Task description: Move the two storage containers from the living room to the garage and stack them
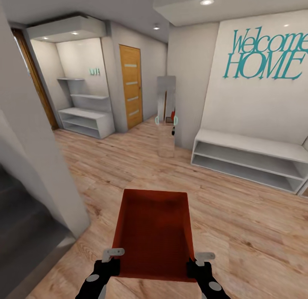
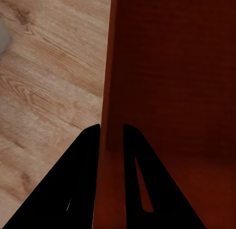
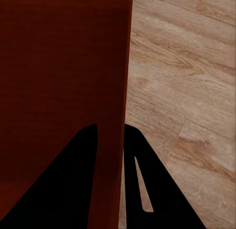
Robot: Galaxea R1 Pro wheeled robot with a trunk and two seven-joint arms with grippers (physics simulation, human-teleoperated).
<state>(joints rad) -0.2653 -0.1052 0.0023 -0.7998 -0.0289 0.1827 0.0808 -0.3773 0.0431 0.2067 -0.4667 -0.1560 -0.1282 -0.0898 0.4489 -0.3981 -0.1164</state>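
Rust-red storage container (image 1: pixel 154 234) carried, left gripper (image 2: pixel 110 135) and right gripper (image 3: pixel 109 133) clamping opposite side walls, open wood-plank floor (image 1: pixel 239 222) ahead

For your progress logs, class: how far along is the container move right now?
Done: one storage container is lifted, its side walls clamped by the left pincer and right pincer. In hand: carrying it over wood-plank floor in a hallway. Left: reaching the garage, setting it down, bringing and stacking the second.

Large teal lettering (image 1: pixel 266 54) on the white wall (image 1: pixel 256 106) above the low white shelf unit (image 1: pixel 250 159) reads "Welcome HOME": "Welcome" in slanted script, cut by the picture's edge, "HOME" in capitals beneath. Small teal characters (image 1: pixel 94 70) on the far alcove wall are too small to read.
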